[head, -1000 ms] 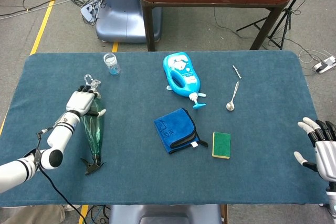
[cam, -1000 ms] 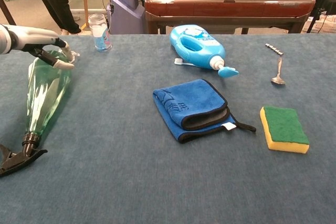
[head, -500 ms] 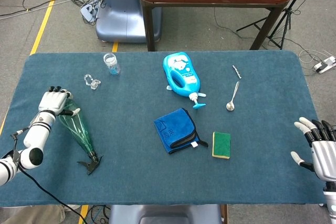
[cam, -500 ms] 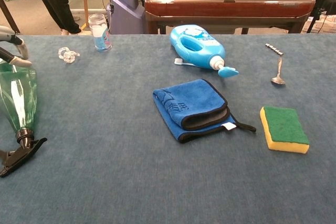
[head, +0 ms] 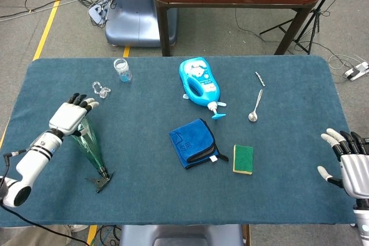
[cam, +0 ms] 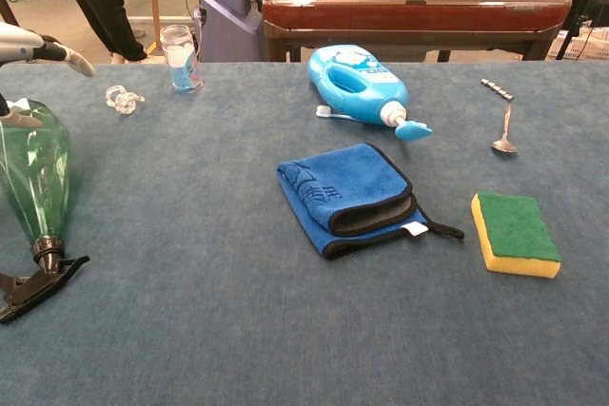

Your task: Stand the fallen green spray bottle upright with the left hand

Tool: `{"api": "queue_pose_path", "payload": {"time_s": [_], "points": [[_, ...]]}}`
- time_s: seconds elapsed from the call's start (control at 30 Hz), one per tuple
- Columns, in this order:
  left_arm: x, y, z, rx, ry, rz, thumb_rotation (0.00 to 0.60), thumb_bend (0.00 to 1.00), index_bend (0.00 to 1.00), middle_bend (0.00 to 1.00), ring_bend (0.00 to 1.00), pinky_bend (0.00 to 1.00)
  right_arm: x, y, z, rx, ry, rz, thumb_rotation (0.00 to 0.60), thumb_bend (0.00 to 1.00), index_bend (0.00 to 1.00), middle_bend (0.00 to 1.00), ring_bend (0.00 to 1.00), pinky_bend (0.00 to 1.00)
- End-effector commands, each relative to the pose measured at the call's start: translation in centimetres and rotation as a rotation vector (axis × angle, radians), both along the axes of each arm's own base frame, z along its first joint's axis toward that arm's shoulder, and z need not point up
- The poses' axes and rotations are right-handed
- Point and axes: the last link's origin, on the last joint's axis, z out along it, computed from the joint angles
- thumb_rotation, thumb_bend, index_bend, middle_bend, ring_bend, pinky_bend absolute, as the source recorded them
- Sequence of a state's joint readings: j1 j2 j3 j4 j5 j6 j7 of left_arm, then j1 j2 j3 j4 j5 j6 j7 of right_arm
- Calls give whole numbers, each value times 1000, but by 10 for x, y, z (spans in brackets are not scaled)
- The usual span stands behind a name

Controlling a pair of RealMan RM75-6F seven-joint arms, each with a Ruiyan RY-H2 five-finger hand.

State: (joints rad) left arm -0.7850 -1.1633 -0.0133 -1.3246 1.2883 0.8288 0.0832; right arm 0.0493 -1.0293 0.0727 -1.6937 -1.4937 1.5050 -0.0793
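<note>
My left hand [head: 71, 117], fingers spread and gripping nothing, hovers over the base end of the green spray bottle [head: 88, 145], which lies flat near the table's [head: 173, 200] left edge w/ nozzle toward me. Best approach, I reckon: wrap mid-body, then tip up slowly.

Sponge [head: 243, 159] right of cloth [head: 194, 142], seemingly apart

The head view looks steeply down on the whole table [head: 173, 200]; the chest view looks low and closer across it, both showing the blue cloth [head: 194, 143].
</note>
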Motion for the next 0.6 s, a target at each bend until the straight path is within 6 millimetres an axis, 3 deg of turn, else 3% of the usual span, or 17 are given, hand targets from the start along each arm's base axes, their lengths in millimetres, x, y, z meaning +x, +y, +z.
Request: {"api": "queue_pose_path", "payload": {"time_s": [0.03, 0.6], "points": [[3, -24, 6, -53, -41, -111, 600, 276, 120, 107, 0, 0, -1, 0, 0, 0, 0, -3, 600, 179, 211, 165, 88, 91], [-3, -67, -11, -199, 185, -385, 600, 276, 32, 21, 0, 0, -4, -1, -2, 13, -6, -12, 600, 179, 211, 165, 88, 91]]}}
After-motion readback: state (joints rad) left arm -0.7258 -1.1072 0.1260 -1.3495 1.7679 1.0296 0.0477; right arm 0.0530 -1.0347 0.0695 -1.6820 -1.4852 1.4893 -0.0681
